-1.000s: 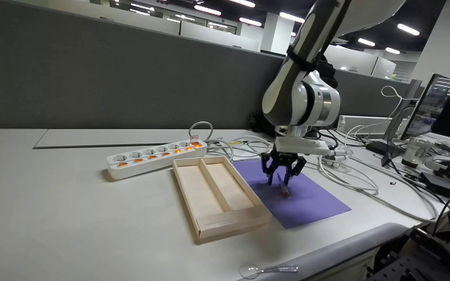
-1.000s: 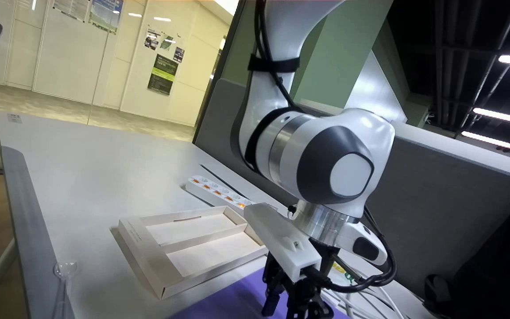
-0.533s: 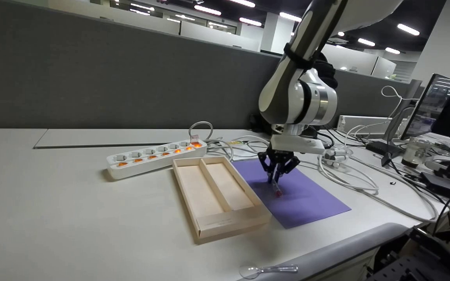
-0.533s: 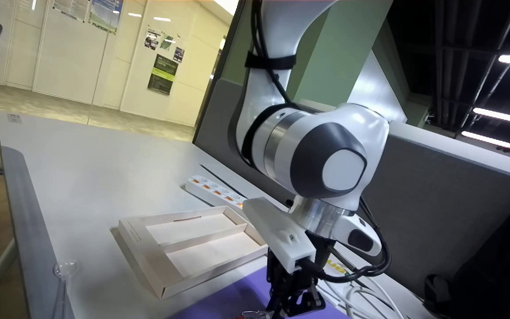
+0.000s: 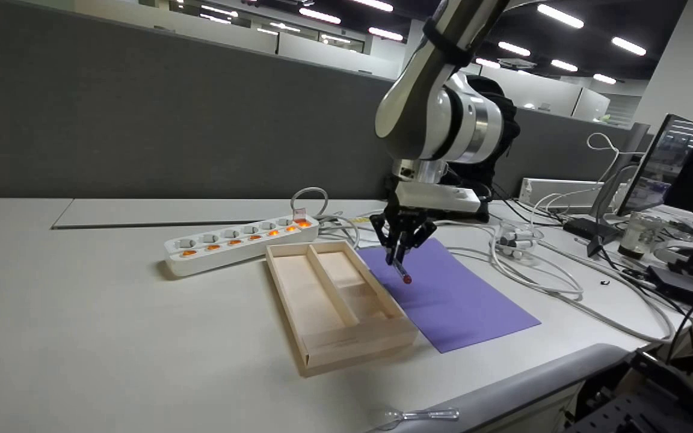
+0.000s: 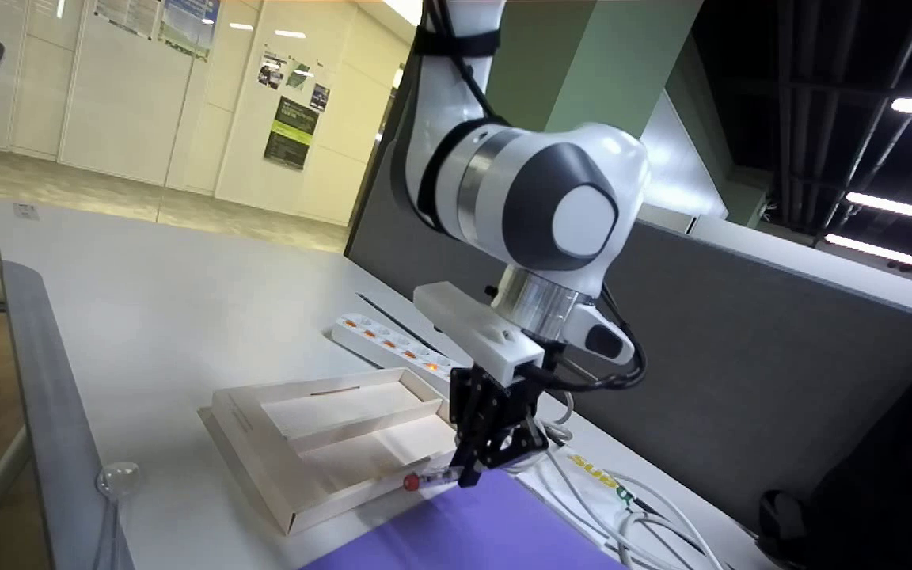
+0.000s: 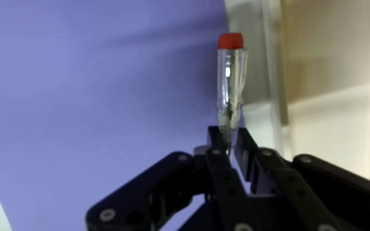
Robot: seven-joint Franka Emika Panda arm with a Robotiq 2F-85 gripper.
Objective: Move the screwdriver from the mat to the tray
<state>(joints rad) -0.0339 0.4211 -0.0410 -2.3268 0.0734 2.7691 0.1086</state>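
Pickup looks done: tool (image 7: 229, 136) is clamped on the screwdriver (image 7: 229, 77), holding it above the mat (image 5: 467, 304), right by the tray (image 5: 358, 340). Just the shift over, lowering and release left.

My pincer (image 7: 231, 138) holds the slim screwdriver (image 7: 228, 80), clear-handled and red-ended, aloft near the edge of the flat purple mat (image 5: 467, 300); just beside it lies the pale wooden tray (image 5: 358, 338), split into two long compartments.
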